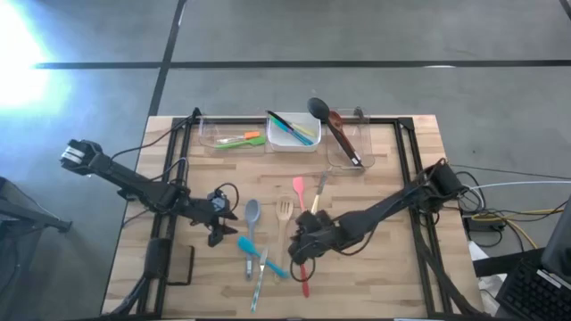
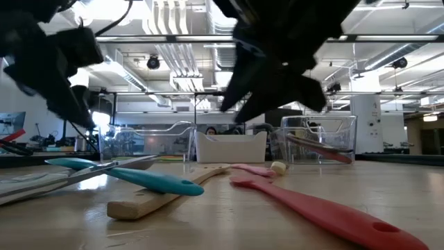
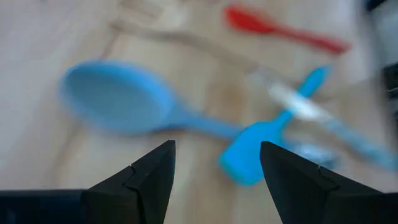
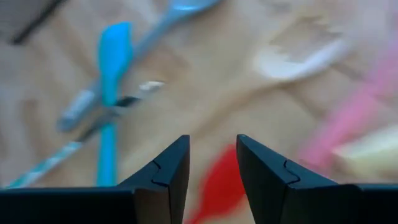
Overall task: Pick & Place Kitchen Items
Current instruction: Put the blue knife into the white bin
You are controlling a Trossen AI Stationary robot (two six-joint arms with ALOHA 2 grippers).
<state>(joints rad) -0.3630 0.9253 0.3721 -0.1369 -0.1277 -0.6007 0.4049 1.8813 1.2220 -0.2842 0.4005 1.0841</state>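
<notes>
Several utensils lie flat on the wooden table (image 1: 393,267): a grey-blue spoon (image 1: 252,214), a wooden fork (image 1: 284,214), a pink spatula (image 1: 299,189), a teal spatula (image 1: 249,247) and a red spatula (image 1: 304,278). My right gripper (image 4: 212,140) hovers open, its fingers a little apart, over the red spatula's blade (image 4: 217,186), clear of the table in the low view. My left gripper (image 3: 217,149) is open and hangs above the spoon (image 3: 118,102) and the teal spatula (image 3: 249,155), left of them in the high view (image 1: 220,227).
Along the far edge stand a clear tub (image 1: 232,135) with green and orange utensils, a white tub (image 1: 293,132) with more, and a clear tub (image 1: 350,150) with a black ladle. A striped-handled utensil (image 1: 259,283) lies near the front edge.
</notes>
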